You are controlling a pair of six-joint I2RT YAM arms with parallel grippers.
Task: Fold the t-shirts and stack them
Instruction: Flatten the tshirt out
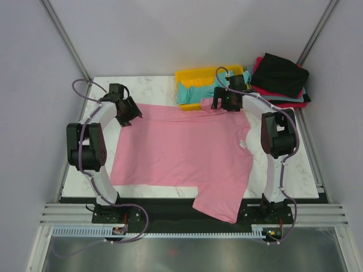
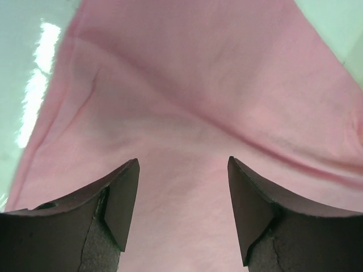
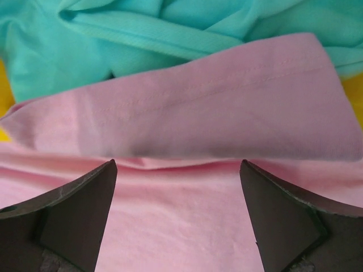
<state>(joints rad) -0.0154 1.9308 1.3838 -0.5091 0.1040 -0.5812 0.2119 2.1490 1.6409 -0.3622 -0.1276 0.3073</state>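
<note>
The wide pink cotton t-shirt (image 1: 181, 153) lies spread flat at the centre of the white marbled table (image 1: 144, 85), not yet folded. Both grippers are released and empty, the left gripper (image 1: 133, 116) at the shirt's ten o'clock corner and the right gripper (image 1: 220, 103) at one o'clock. The crumpled teal t-shirt (image 1: 190, 93) at twelve seemingly waits too.

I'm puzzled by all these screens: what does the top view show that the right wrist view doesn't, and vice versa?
Only the top view: the whole pink t-shirt spread flat, the left gripper, and the black t-shirt piled on the red t-shirt. Only the right wrist view: the stitching along the pink sleeve's hem, and that the right gripper is open. Both: pink cloth, the teal t-shirt, the yellow tray.
</note>
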